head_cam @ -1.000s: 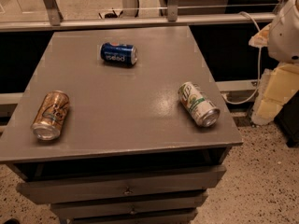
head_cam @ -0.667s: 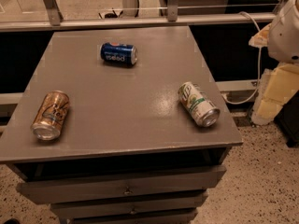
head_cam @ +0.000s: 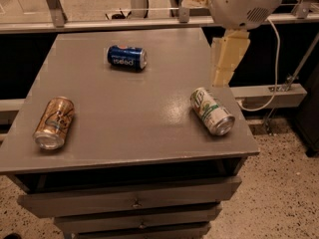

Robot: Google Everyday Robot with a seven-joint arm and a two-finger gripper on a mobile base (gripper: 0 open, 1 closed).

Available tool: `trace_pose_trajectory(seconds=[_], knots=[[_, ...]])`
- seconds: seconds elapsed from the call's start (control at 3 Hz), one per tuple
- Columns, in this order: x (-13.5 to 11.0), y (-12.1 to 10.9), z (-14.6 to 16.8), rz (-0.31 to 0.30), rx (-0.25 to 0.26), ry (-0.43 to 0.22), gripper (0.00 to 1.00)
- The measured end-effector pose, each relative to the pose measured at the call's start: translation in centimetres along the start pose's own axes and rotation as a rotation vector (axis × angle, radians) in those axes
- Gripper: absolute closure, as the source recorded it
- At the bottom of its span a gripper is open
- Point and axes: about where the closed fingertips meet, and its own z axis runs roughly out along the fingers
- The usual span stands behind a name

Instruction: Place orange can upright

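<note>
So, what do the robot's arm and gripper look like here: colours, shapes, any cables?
The arm ends in a rounded white housing with a small vent grille. Below it, over the right edge of the table, hangs the gripper: pale cream, blocky, in flat segments. No markings show. A white cable runs beside it; whether it belongs to the arm is unclear.

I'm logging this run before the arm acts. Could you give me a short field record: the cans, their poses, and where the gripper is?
surface: grey cabinet top
orange can: on its side, front left
blue Pepsi can: on its side, back centre
green-and-white can: on its side, right
gripper: over the right rear edge, touching no can, far from the orange can
task state: not yet upright
</note>
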Motion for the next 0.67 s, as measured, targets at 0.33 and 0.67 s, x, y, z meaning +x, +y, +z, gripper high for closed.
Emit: trace_pose_trajectory(seconds=[0.33, 0.67], knots=[[0.0, 0.0, 0.0, 0.005, 0.001, 0.000, 0.00], [-1.3, -1.1, 0.5, -0.056, 0.011, -0.052, 0.00]])
